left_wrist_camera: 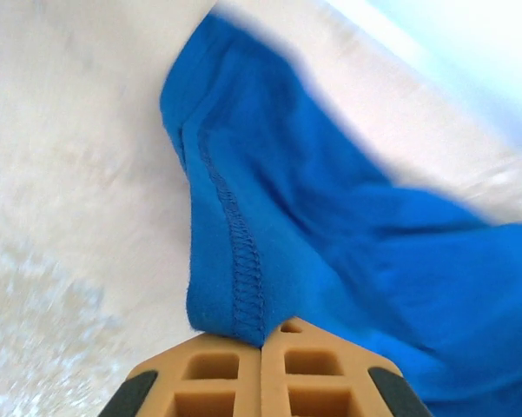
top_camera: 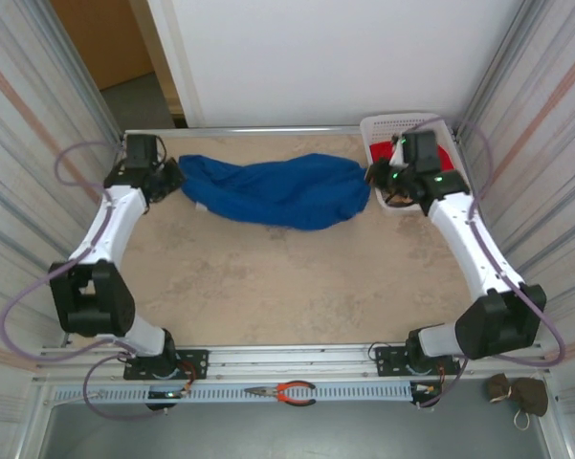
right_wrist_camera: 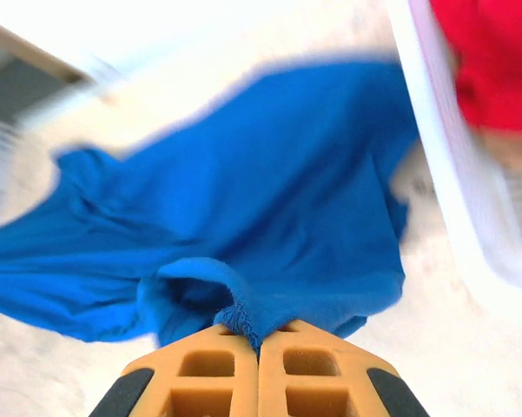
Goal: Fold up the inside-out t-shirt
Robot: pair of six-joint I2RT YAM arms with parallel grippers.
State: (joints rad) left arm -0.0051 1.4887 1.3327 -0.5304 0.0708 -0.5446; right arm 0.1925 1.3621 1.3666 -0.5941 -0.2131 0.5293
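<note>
Inside-out t-shirt point(top_camera: 277, 191) clenched by left fingers point(left_wrist_camera: 213, 375) and right fingers point(right_wrist_camera: 213, 375); white basket point(right_wrist_camera: 445, 165) holds red garment point(right_wrist_camera: 495, 61).

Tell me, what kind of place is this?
Probably a robot lab workcell, not a house: two robot arms bolted to a table, ribbed panel walls around it, and pliers on the front rail.

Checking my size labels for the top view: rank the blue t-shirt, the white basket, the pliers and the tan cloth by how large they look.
1. blue t-shirt, by far the largest
2. white basket
3. pliers and tan cloth: both small, too alike to rank
</note>
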